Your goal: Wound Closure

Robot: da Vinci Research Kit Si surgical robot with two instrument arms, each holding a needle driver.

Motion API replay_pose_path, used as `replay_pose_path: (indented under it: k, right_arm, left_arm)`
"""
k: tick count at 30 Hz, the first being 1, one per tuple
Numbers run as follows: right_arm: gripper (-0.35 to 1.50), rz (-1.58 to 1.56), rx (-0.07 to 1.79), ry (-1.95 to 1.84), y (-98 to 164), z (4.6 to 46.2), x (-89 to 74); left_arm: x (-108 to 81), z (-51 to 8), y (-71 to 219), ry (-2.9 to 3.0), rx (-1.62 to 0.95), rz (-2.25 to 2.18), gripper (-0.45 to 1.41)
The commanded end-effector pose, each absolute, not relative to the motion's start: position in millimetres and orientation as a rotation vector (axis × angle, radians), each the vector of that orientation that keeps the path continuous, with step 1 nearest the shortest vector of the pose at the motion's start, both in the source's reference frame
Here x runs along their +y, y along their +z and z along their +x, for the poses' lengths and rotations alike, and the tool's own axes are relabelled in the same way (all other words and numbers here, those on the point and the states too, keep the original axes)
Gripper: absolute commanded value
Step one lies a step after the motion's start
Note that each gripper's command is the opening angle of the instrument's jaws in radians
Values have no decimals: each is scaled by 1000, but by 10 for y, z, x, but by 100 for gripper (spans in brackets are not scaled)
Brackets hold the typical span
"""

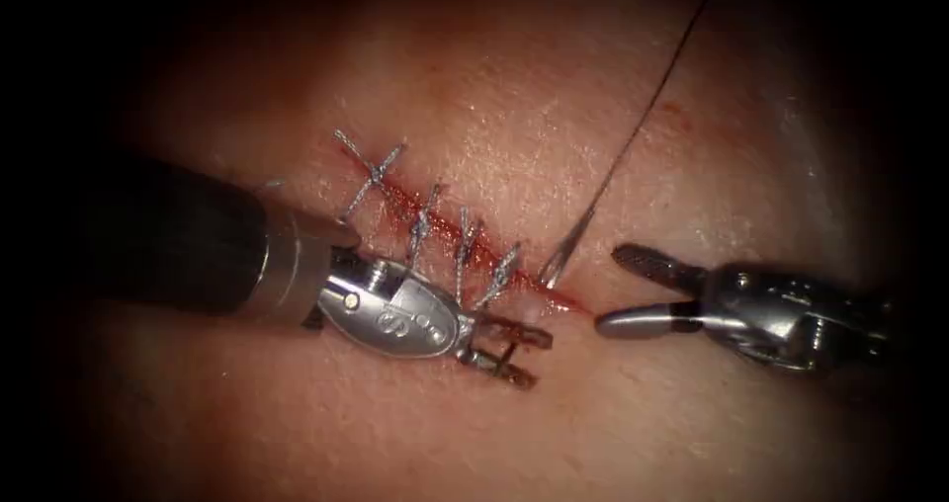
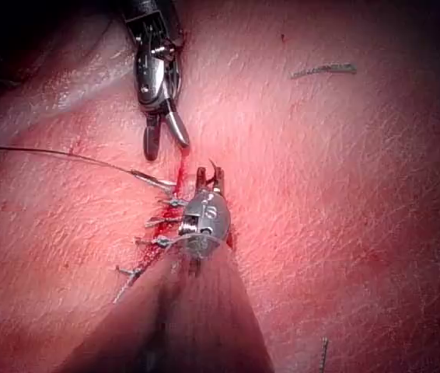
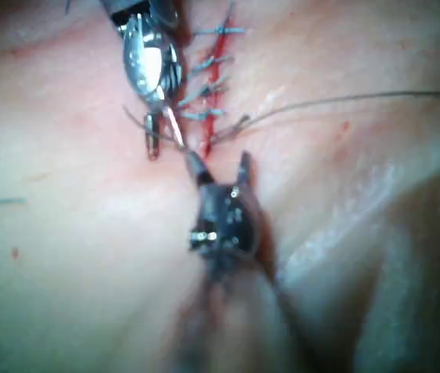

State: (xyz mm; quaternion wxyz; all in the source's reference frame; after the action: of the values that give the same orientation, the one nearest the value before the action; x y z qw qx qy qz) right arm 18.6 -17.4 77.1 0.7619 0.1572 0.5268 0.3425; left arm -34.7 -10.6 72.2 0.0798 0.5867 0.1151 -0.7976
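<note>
Right tool's jaws gape empty, left tool's have the needle between them; needle (image 1: 560,255) stands in cut (image 1: 445,227), thread (image 1: 643,117) trailing.

The tissue (image 1: 633,403) looks soft, moist and slightly glossy, with a fine grainy skin. Along the cut (image 1: 450,230) the stitches (image 1: 465,240) are pale braided thread, matt. The left end effector (image 1: 512,350) beside the cut is polished, shiny metal; the right end effector (image 1: 621,290) is smooth grey metal with ribbed jaw faces.
</note>
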Motion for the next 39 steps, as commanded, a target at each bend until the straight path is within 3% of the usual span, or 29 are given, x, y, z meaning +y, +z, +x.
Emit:
replay_pose_path:
  k: [1,11,17,23,29,39]
  right_arm:
    - [126,348,1147,745,776,192,-183]
    - [125,349,1147,744,774,193,-185]
    - [125,349,1148,741,775,193,-188]
    - [125,348,1150,738,776,194,-191]
    - [125,349,1150,735,776,195,-194]
    - [123,352,1153,728,769,196,-199]
  left_arm:
    - [-112,-349,726,-2431,378,1762,-45]
    - [-126,-328,696,-2539,671,1733,-45]
    - [-142,-331,644,-2466,1082,1751,-45]
    - [-151,-336,598,-2379,1213,1791,-45]
    - [-145,-334,556,-2333,1240,1811,-45]
    - [-76,-325,498,-2384,762,1920,-45]
